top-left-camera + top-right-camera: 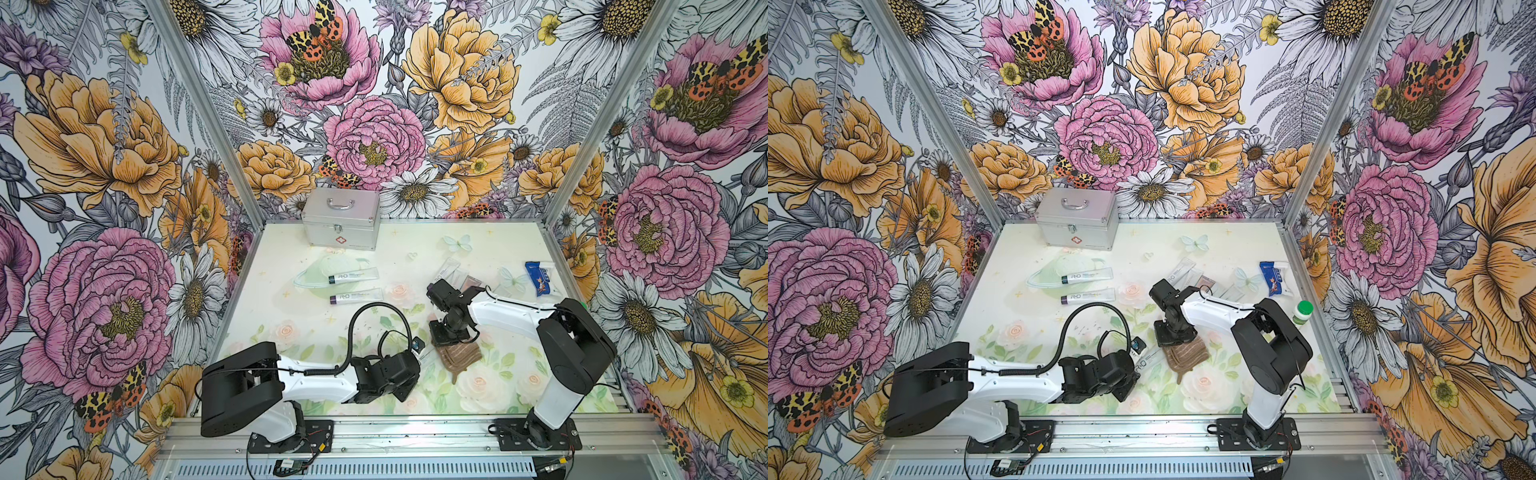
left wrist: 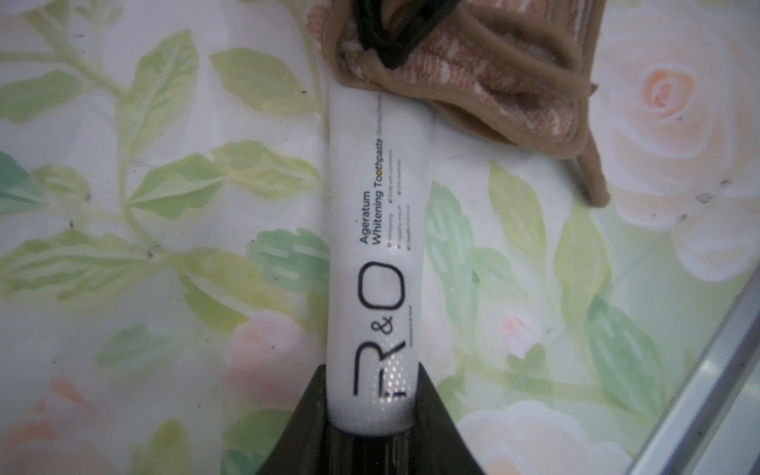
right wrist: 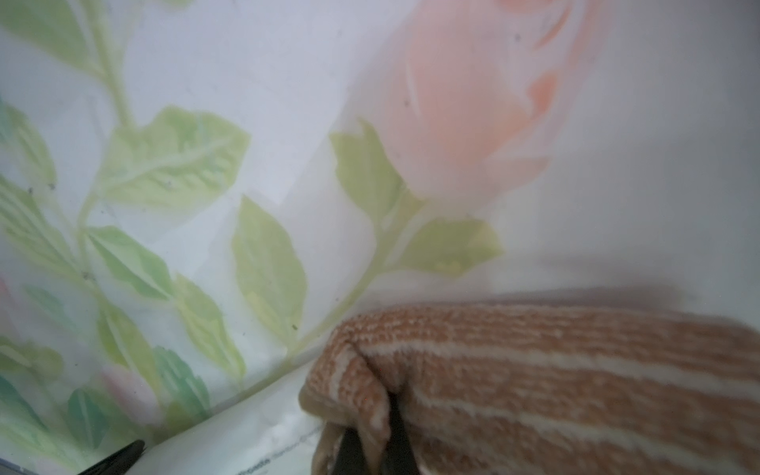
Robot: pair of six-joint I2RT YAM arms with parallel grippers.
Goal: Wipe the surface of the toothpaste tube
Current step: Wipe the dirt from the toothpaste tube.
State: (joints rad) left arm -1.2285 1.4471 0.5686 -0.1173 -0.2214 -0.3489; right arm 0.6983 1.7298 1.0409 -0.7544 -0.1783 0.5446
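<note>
A white toothpaste tube point(image 2: 378, 246) with black "R&O" lettering lies low over the flowered table mat point(image 2: 164, 123). My left gripper point(image 2: 374, 395) is shut on its cap end. In both top views the tube point(image 1: 426, 356) point(image 1: 1144, 360) sticks out from the left gripper toward the right arm. A brown striped cloth point(image 1: 462, 358) point(image 1: 1187, 355) point(image 3: 555, 370) rests on the tube's far end point(image 2: 473, 82). My right gripper point(image 3: 372, 448) is shut on a fold of the cloth, pointing down from above. Its black fingers point(image 2: 390, 37) show in the left wrist view, pressed into the cloth.
Two similar tubes point(image 1: 353, 276) point(image 1: 356, 296) lie at the mid left beside a pale mask point(image 1: 328, 266). A silver case point(image 1: 340, 218) stands at the back. Sachets point(image 1: 451, 272), a blue packet point(image 1: 540, 277) and a green-capped bottle point(image 1: 1302, 311) sit at the right.
</note>
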